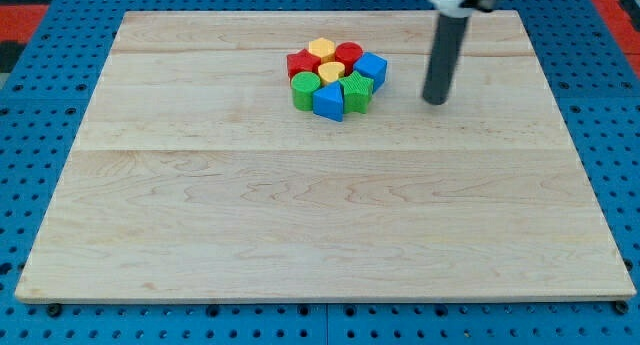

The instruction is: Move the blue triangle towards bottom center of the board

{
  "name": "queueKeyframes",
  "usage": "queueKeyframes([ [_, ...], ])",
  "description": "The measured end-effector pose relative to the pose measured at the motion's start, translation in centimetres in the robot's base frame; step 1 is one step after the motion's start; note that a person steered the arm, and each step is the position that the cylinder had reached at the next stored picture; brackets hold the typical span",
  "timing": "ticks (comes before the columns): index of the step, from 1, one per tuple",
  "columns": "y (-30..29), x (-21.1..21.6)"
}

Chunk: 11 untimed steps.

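This looks like a robotics lab bench rather than a home or shop: a pale wooden board made of joined planks (320, 215) lies flat on a blue perforated metal work surface (40, 95) whose regular grid of holes frames it on all sides. At the upper right of the frame a straight dark rod (440, 60) comes down to the board, and a red strip of flooring or matting (612, 5) shows in the top right corner

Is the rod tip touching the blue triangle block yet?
Apart. The camera view shows bare wood between my tip and the cluster; the blue triangle block sits at the cluster's bottom edge, to the tip's left.
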State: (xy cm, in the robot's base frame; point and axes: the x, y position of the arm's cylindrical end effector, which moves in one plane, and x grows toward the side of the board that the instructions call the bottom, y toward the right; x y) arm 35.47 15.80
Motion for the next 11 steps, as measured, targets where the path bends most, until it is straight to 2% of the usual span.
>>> queueKeyframes([
  [1, 0.1, -6.4],
  [2, -7.0, -8.2],
  [3, -11.1, -6.4],
  [5, -15.4, 1.0],
  [6, -15.9, 3.5],
  [8, -13.1, 6.7],
  [9, -15.0, 10.0],
  [11, -15.2, 14.0],
])
